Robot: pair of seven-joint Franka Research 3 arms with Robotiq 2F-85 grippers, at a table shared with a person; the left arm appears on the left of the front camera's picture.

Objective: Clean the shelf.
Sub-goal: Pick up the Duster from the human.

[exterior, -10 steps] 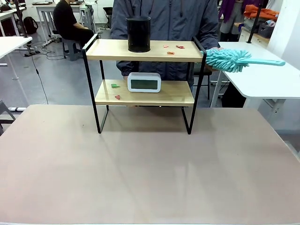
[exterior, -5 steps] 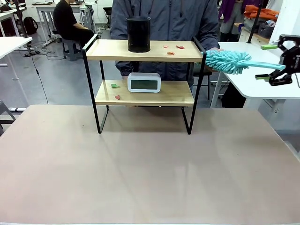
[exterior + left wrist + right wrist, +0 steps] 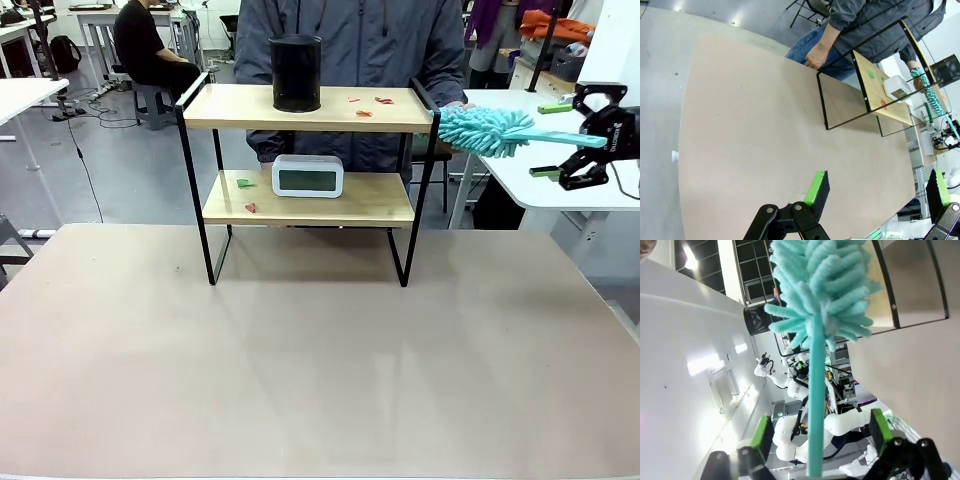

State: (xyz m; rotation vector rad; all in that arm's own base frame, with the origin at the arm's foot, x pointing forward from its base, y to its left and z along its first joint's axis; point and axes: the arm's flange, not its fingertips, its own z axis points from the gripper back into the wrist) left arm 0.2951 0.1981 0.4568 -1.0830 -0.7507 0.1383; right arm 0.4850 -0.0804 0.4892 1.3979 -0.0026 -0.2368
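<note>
The matte beige table (image 3: pixel 320 360) lies bare on this side of the shelf (image 3: pixel 310 108). The shelf stands at the table's far edge, mid-width, all four legs down. Right behind the shelf stands a person in a grey jacket, and beyond are grey floor, white desks and trailing cables.

To the right of the shelf, level with its top board, a teal duster (image 3: pixel 488 130) is up in the air. Its fluffy chenille head is just beside the shelf's corner post and its smooth plastic handle points away. The right gripper (image 3: pixel 551 138) is at that handle, jaws spread, green pads on either side and clear of it. The person's hand (image 3: pixel 916 82) is at the head end, mostly buried behind the fluff, so I cannot tell its grip. Their other hand (image 3: pixel 814 54), near the shelf's opposite end, is loosely curled. The left gripper (image 3: pixel 877 192) hangs well this side of the shelf, jaws wide, nothing between them.

The shelf has pale wood-grain boards and a thin black frame. On the top board are a black cylinder (image 3: pixel 296 72) and red scraps (image 3: pixel 365 113). On the lower board are a rounded white clock (image 3: pixel 308 176), its display unreadable, and a green scrap (image 3: pixel 244 183).
</note>
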